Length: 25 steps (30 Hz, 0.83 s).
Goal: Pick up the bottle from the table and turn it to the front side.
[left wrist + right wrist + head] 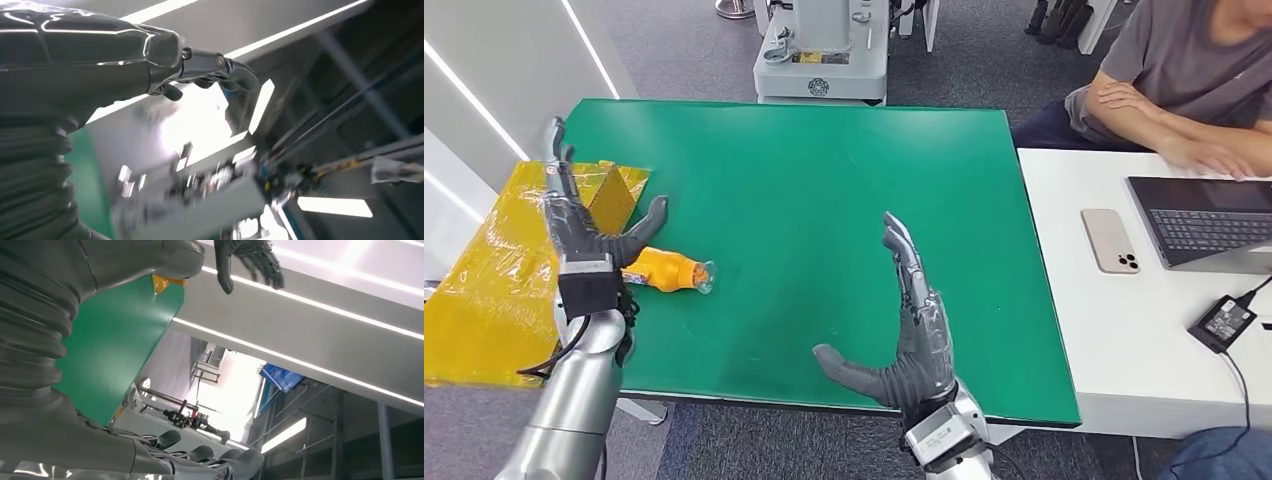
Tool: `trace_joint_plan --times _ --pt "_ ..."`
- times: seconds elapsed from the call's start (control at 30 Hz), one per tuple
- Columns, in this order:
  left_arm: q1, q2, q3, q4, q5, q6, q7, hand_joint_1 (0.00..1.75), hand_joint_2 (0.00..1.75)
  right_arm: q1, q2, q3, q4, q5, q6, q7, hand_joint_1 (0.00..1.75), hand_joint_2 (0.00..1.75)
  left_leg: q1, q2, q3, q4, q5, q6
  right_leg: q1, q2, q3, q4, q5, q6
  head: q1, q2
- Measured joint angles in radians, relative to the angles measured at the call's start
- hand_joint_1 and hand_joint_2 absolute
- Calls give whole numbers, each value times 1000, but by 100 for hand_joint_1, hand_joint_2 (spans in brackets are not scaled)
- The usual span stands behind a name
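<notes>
Look at the small orange plastic bottle [667, 270]: it lies on its side on the green desk [824, 200] near the left edge, its long axis running roughly left to right with a slight tilt, the clear cap end pointing right toward the middle of the desk and the labelled base end tucked toward your left hand [589, 240]. That left hand hovers well above the base end with its fingers spread and upright and the thumb reaching out above the bottle; it does not touch the bottle, and nothing is gripped. Your right hand [909, 330] stands well apart near the front edge of the desk, palm turned toward the left, fingers straight and spread, thumb stuck out, holding nothing. Just behind and to the left of the bottle sits a yellow cardboard box wrapped in clear film [499, 270], with one raised yellow flap [614, 190] close to your left hand. To the right, a white table [1124, 330] butts against the green desk and carries a beige phone [1111, 240], an open laptop [1209, 220] and a black power adapter [1222, 322]; a person in a grey shirt [1184, 70] sits behind it with arms folded at the laptop.
</notes>
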<state>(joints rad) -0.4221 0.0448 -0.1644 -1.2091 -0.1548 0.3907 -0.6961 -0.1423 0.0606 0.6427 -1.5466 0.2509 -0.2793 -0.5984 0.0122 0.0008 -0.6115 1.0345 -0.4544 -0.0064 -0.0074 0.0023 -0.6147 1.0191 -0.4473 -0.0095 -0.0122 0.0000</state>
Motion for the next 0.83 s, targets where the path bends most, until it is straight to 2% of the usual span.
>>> trace_joint_plan --times 0.2,0.3,0.4,0.47,0.57,0.7,0.83 --pt "0 -46 -47 5 141 -144 31 0 175 8 -8 -4 -5 -5 -12 0 0 175 0 0 0 0 0 0 0 1 0 0 0 0 0 0" --pt "-2 -76 -62 11 328 -303 58 0 175 10 -11 -4 -3 -25 -17 -5 0 175 0 0 0 0 0 0 0 0 0 0 0 0 0 0" --pt "2 -131 -81 11 578 -432 64 0 175 10 -12 -4 4 -37 -20 -12 0 175 0 0 -1 0 0 0 0 0 0 0 0 0 0 0" --pt "15 -168 -94 1 669 -438 40 0 175 10 -11 -4 9 -38 -21 -13 0 175 0 0 -1 0 0 0 0 0 0 0 0 0 0 0" --pt "60 -215 -101 -39 696 -405 6 0 175 9 -11 -4 14 -39 -23 -13 0 175 0 0 -1 0 -1 1 -1 0 0 0 0 0 0 0" --pt "142 -268 -94 -118 613 -372 -6 0 175 9 -7 -4 20 -48 -22 -12 0 175 0 0 -1 0 -1 1 -1 -1 0 0 -1 1 0 0" --pt "185 -295 -89 -161 511 -348 -8 0 175 7 -4 -4 25 -52 -21 -12 0 175 0 0 -1 0 -1 1 0 -1 0 0 -1 1 0 0"
